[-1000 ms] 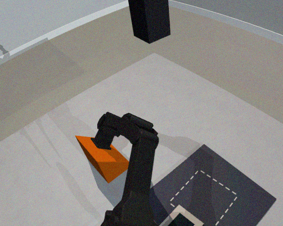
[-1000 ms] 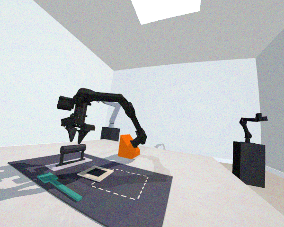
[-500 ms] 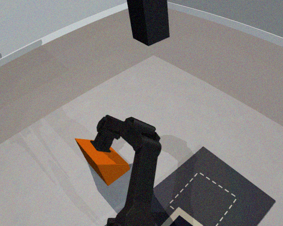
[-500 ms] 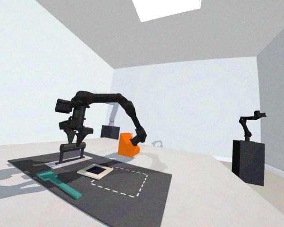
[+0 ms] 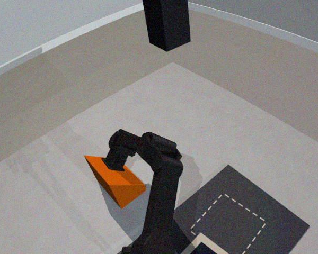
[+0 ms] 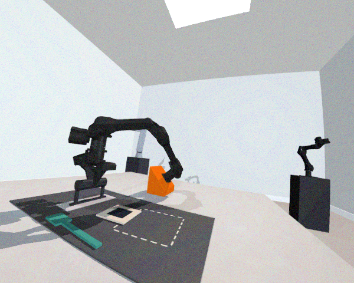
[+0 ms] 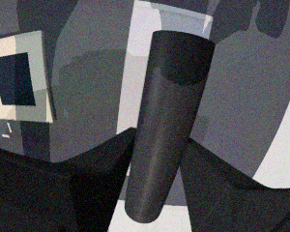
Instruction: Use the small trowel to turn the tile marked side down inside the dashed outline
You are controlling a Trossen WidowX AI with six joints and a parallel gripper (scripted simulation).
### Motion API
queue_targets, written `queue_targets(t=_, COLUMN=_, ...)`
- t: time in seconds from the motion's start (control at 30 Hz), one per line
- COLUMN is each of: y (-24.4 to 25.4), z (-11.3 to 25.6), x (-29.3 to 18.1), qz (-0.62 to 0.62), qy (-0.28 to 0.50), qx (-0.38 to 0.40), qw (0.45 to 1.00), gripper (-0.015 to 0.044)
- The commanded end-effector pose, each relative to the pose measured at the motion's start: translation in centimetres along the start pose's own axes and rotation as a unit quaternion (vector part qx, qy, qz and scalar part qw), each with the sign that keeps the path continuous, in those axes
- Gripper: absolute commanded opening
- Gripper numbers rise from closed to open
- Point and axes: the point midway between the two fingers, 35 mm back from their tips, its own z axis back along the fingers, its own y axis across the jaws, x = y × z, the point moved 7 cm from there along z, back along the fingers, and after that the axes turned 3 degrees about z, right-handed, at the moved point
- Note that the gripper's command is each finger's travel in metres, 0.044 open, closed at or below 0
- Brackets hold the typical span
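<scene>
The trowel (image 6: 109,198) (image 7: 174,106) has a dark round handle above a light flat plate. My gripper (image 6: 91,183) (image 7: 158,137) is shut on its handle, one finger on each side. The plate is low at the left of the mat; whether it touches the mat is hard to tell. The cream tile (image 5: 210,242) (image 6: 116,220) (image 7: 41,77) lies flat on the mat, dark square mark up. It overlaps the left edge of the dashed outline (image 5: 263,219) (image 6: 182,217). In the top view the trowel and gripper are hidden.
The dark mat (image 5: 285,224) (image 6: 195,243) lies under these things. A teal flat tool (image 6: 79,233) lies along the mat's edge. My arm stands on an orange wedge-shaped base (image 5: 126,197) (image 6: 156,186) beyond the mat. Another small arm stands on a black pedestal (image 6: 310,201) far off.
</scene>
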Motion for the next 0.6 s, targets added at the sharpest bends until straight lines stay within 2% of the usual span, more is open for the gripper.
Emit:
queue_targets(t=0.0, y=0.02, z=-0.08, x=-0.01, qz=-0.001, qy=0.000, qx=0.000, qw=1.000, gripper=0.0130)
queue_targets(t=0.57, y=0.02, z=-0.08, x=-0.01, qz=0.001, qy=0.000, qx=0.000, qw=1.000, gripper=0.0130)
